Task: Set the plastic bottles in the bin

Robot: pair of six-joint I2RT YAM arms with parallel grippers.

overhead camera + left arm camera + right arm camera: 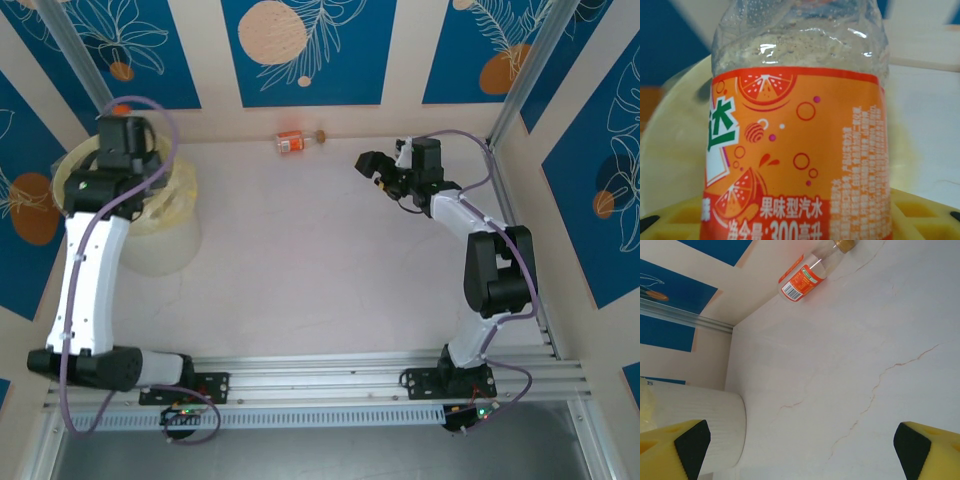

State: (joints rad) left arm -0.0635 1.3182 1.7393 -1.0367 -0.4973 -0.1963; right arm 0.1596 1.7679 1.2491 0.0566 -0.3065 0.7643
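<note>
— What's the left hand (pixel 122 148) doing?
— It's clamped on an orange-labelled bottle (pixel 800 150), and the open top of the pale-yellow bin (pixel 165 245) is right below it.
— And the right hand (pixel 802 442)?
— Its jaws are spread wide with nothing between them, over the surface (pixel 850 370). Ahead of it a second bottle (pixel 802 280) lies on its side near the far wall. The bin is off to its left.
</note>
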